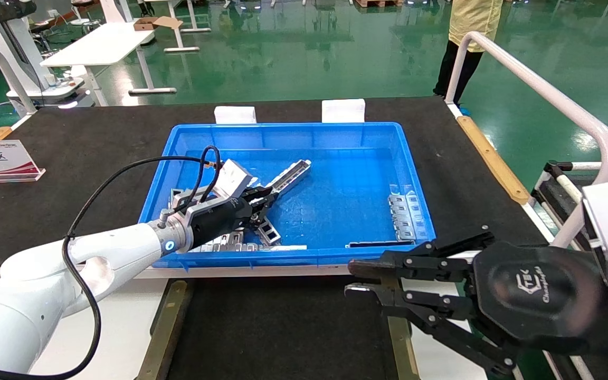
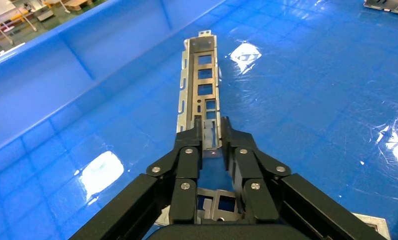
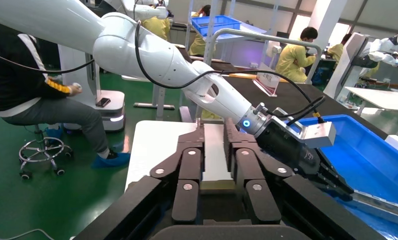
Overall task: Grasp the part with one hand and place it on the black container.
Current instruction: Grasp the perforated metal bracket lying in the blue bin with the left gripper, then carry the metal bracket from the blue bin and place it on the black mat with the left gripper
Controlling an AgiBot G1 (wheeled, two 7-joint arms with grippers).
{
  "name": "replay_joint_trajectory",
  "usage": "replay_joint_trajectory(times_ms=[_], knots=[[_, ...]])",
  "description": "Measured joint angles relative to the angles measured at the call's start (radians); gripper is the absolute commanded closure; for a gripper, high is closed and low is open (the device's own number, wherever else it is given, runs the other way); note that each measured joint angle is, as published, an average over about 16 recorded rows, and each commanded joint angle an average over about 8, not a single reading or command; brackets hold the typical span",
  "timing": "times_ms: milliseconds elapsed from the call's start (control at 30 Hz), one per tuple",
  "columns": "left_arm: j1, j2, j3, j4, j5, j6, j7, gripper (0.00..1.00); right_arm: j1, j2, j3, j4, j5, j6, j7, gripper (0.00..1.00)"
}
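Lifting comes next: my left end effector (image 2: 211, 142), nearly closed, is closing on the long silver-grey metal channel part (image 2: 200, 80) inside the blue plastic bin (image 1: 372, 137); right end effector (image 1: 359, 279) waits, slightly parted, empty.

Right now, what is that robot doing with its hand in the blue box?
The left gripper is inside the blue bin, with its fingers closing on one end of the part, a long silver metal bar. The bar's other end points toward the back of the bin. More metal pieces lie in the bin. The black container, where the bar should go, sits nearer the robot. The right gripper waits beside it, holding nothing.
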Motion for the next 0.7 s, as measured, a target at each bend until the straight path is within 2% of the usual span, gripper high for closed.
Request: replay_joint_trajectory(times_ms=[700], knots=[[-0.028, -0.002, -0.030, -0.003, -0.054, 0.006, 0.009, 1.00, 0.000, 0.000, -0.001, 0.000, 0.000, 0.000, 0.000, 1.00]])
